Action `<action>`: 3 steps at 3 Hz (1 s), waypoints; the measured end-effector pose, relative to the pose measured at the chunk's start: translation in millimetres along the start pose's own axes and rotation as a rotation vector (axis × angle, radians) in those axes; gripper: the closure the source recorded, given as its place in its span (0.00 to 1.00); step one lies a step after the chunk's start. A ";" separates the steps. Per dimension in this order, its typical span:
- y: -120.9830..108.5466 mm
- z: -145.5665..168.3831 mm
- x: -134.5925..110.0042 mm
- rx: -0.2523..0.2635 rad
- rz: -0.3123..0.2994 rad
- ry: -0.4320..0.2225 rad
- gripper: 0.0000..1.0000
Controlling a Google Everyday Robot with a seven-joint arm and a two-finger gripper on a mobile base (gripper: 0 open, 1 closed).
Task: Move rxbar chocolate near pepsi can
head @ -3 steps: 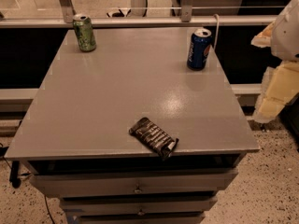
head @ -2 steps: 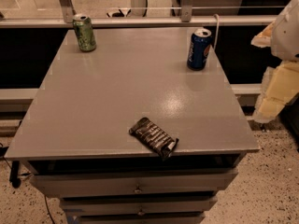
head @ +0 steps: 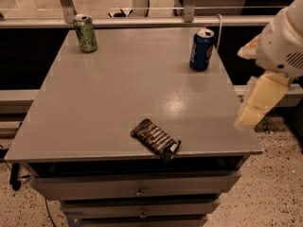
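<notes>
The rxbar chocolate [head: 155,139] lies flat in its dark shiny wrapper near the front edge of the grey table [head: 118,89], turned diagonally. The pepsi can [head: 201,49], dark blue with a silver top, stands upright at the table's back right. My arm, white and cream, hangs at the right of the view. Its gripper [head: 259,103] is beside the table's right edge, to the right of the bar, in front of the can, and apart from both. It holds nothing that I can see.
A green can [head: 85,33] stands upright at the table's back left corner. Drawers [head: 137,188] sit under the tabletop at the front. A rail with posts [head: 142,20] runs behind the table. Speckled floor lies to the right.
My arm has shifted slightly left, towards the table's right edge. The bar and both cans have not moved.
</notes>
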State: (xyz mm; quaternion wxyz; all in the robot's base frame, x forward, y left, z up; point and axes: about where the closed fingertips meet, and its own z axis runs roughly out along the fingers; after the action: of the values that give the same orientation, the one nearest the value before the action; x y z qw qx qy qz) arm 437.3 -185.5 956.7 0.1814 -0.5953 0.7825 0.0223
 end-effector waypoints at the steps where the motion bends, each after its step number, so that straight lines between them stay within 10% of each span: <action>1: 21.5 25.4 -20.9 -0.062 0.017 -0.064 0.00; 3: 89.8 85.7 -64.5 -0.172 -0.013 -0.177 0.00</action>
State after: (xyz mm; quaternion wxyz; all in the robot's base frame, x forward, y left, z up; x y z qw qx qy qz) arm 389.6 -78.3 880.4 0.1982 -0.6096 0.7545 0.1408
